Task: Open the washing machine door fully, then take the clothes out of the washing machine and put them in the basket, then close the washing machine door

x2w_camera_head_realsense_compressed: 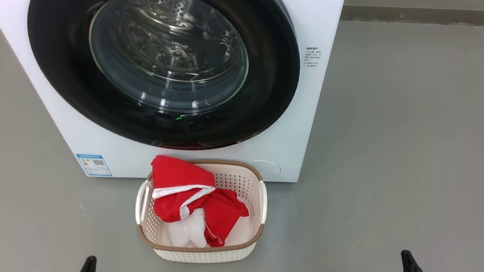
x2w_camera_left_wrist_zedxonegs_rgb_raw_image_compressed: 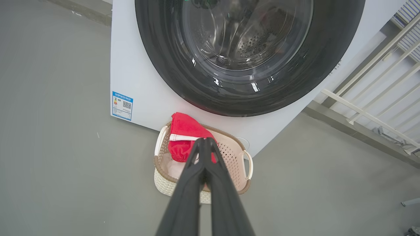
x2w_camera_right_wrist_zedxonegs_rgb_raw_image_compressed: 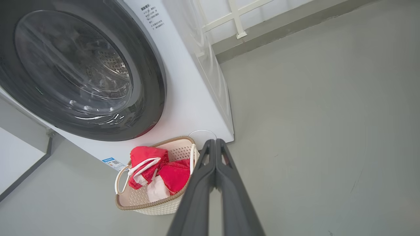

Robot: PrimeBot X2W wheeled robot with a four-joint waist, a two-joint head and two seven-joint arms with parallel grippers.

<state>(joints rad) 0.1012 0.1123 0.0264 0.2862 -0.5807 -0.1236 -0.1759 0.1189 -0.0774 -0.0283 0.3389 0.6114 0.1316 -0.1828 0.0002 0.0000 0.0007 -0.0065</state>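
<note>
My left tool (x2w_camera_left_wrist_zedxonegs_rgb_raw_image_compressed: 205,144) and right tool (x2w_camera_right_wrist_zedxonegs_rgb_raw_image_compressed: 215,144) hang low over the grey floor (x2w_camera_head_realsense_compressed: 391,162), each with its two dark fingers pressed together and nothing between them. The washing machine door (x2w_camera_head_realsense_compressed: 60,78) lies flat against the front of the washing machine (x2w_camera_head_realsense_compressed: 310,115), and through its glass I see bare steel drum. The red and white clothes (x2w_camera_head_realsense_compressed: 188,191) are heaped in the basket (x2w_camera_head_realsense_compressed: 201,249), which stands on the floor just before the machine's lower front, one red fold draped over the rim nearest the machine. By my reading all three steps are done and the closing of the door is the one just finished. The next move calls for little: perhaps a check that the door has latched, with a press on its black rim if it has not, and otherwise drawing both arms clear of the basket.
</note>
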